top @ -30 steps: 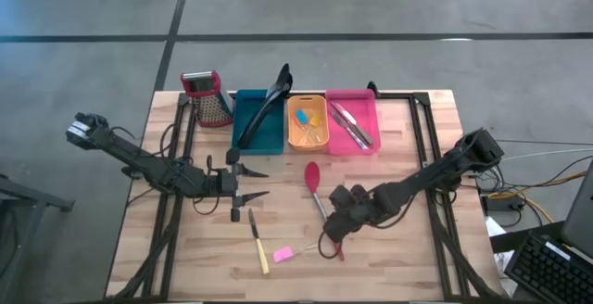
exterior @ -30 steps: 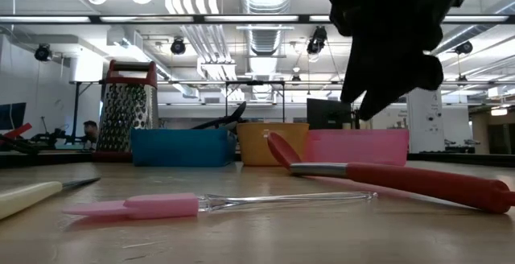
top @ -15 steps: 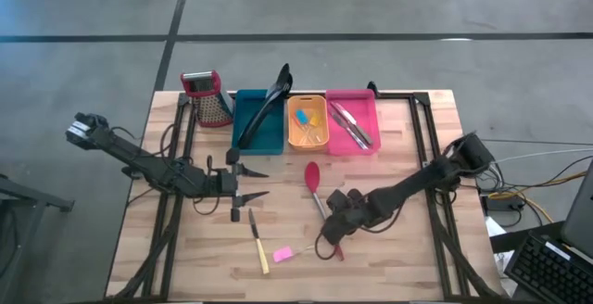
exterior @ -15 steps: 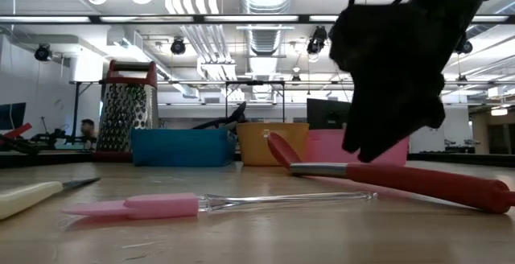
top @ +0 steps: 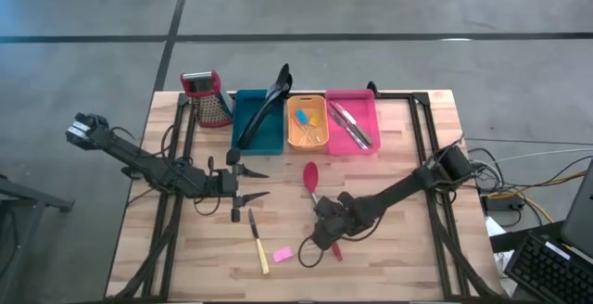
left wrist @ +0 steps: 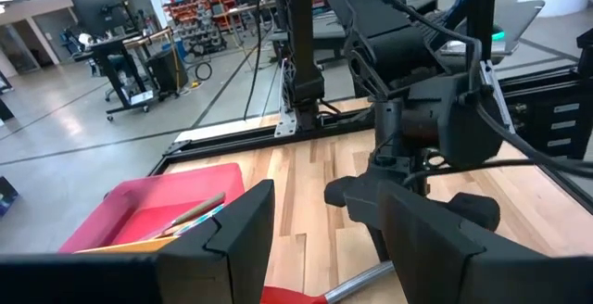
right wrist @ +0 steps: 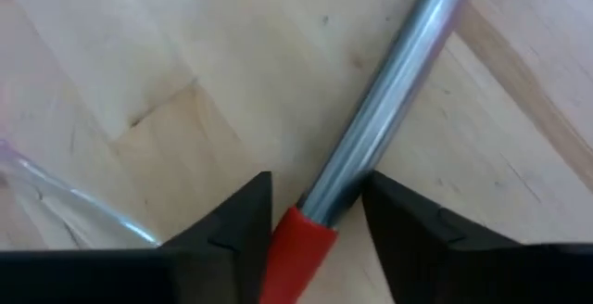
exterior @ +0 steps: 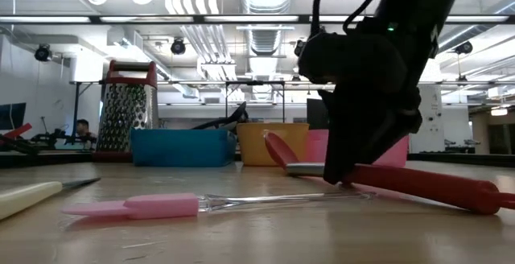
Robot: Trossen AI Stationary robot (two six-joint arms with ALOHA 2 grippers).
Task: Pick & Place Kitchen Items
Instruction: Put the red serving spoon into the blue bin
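The right gripper (top: 324, 233) is lowered onto the red spoon (top: 316, 191), which lies flat on the wooden table (top: 408, 258) in front of the three bins. In the right wrist view its fingers (right wrist: 227, 230) straddle the junction of the spoon's steel shank (right wrist: 394, 109) and its red handle (right wrist: 295, 258), parted and not yet clamped on it. The left gripper (top: 250, 182) waits open above the table in front of the teal bin (top: 258, 130), holding nothing. Risk, as a judgement: the shank is a smooth, polished round rod, so it may roll or slip out between the fingers as they close; a grip this far from the handle's end may also let the spoon swing when lifted. The pink spatula (exterior: 149, 206), with a clear, thin handle (exterior: 282, 198), lies just beside the gripper and could be nudged or pinched along with the spoon. A cream-handled knife (top: 258, 244) lies near it. The red handle appears matte and thicker, and probably offers better friction than the metal. The table surface is light butcher-block with visible grain.
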